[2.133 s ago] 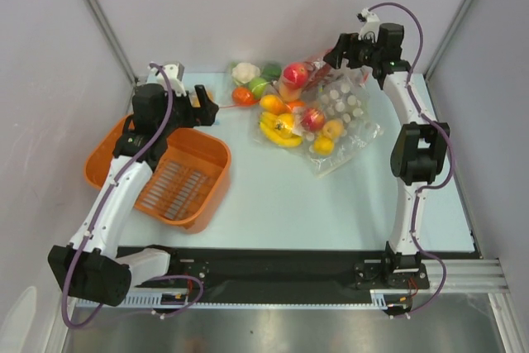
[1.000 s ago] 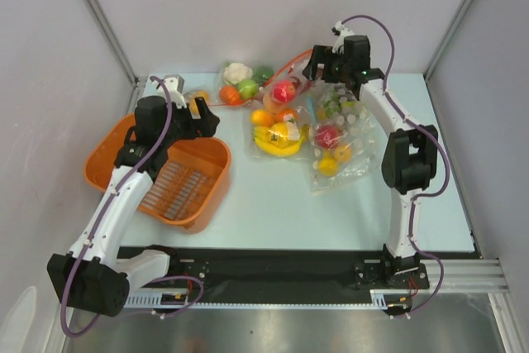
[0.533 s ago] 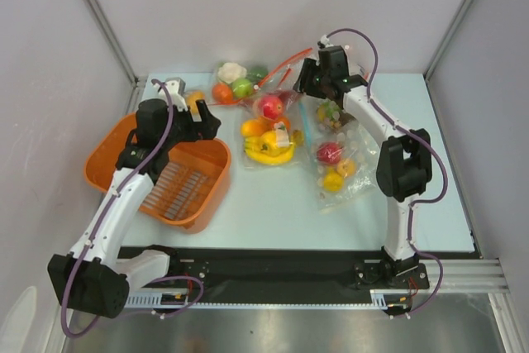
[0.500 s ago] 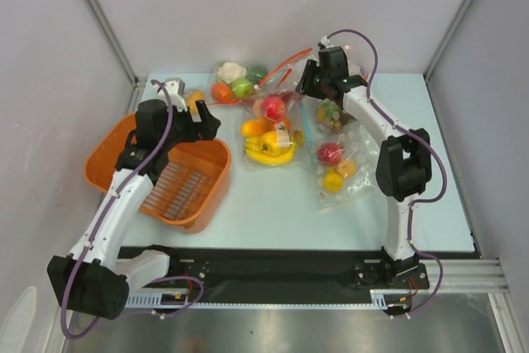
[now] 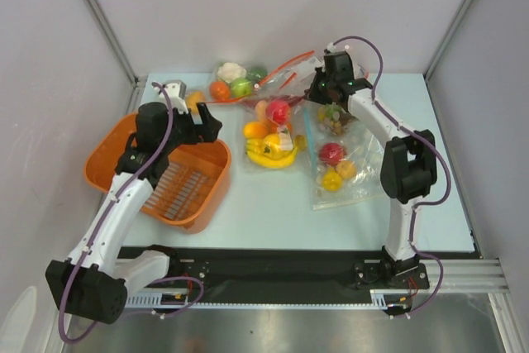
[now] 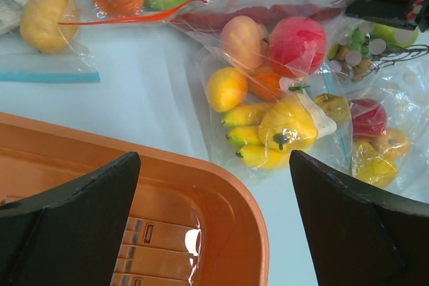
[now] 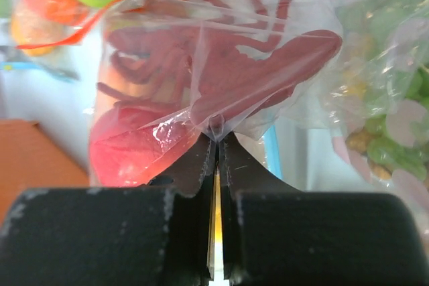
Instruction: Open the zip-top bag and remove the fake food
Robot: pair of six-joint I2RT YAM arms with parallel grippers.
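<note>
Two jaws of my right gripper [image 7: 216,140], wide apart a second ago, now press together on a small fold of the bag [image 7: 288,11], which lies at the far middle of the table [image 5: 264,196]. This pinch gives a hold on one wall, so parting the orange-red zip [image 5: 289,65] can probably begin. Film: thin, clear, crinkly. Contents: a long, glossy dark-red lobster [image 7: 275,61] and a round, smooth apple [image 7: 131,149]. My left gripper [image 6: 211,165] stands fully open, empty, over the basket [image 6: 228,189].
</note>
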